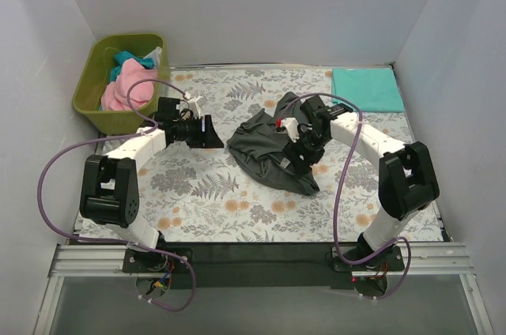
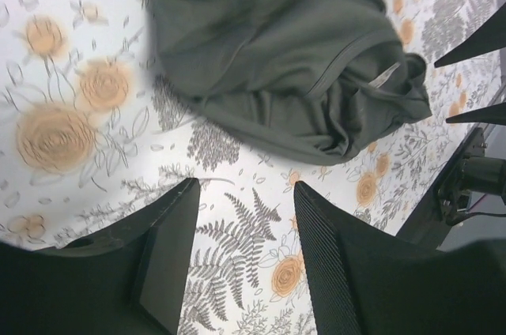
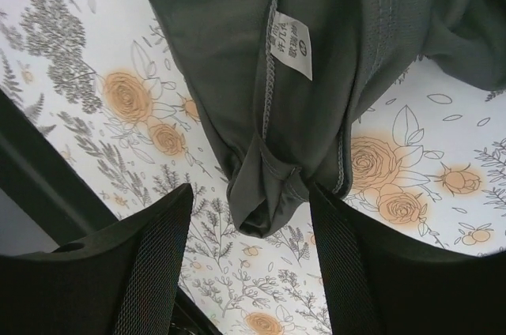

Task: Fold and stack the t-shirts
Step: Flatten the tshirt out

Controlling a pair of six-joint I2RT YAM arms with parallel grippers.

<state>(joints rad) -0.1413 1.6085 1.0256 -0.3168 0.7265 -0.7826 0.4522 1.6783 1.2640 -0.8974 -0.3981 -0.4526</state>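
Note:
A dark charcoal grey t-shirt (image 1: 267, 149) lies crumpled in the middle of the floral table cloth. My left gripper (image 1: 213, 137) is open and empty just left of it; in the left wrist view the shirt (image 2: 277, 50) lies ahead of the open gripper (image 2: 245, 193). My right gripper (image 1: 299, 159) is open over the shirt's right part. In the right wrist view a bunched hem fold with a white label (image 3: 290, 44) reaches between the fingertips of the gripper (image 3: 249, 193), not pinched. A teal-green t-shirt (image 1: 368, 88) lies folded at the back right.
An olive-green bin (image 1: 95, 102) at the back left holds pink (image 1: 122, 94) and teal (image 1: 126, 62) shirts. White walls close the table's back and sides. A black strip (image 1: 253, 254) runs along the near edge by the arm bases.

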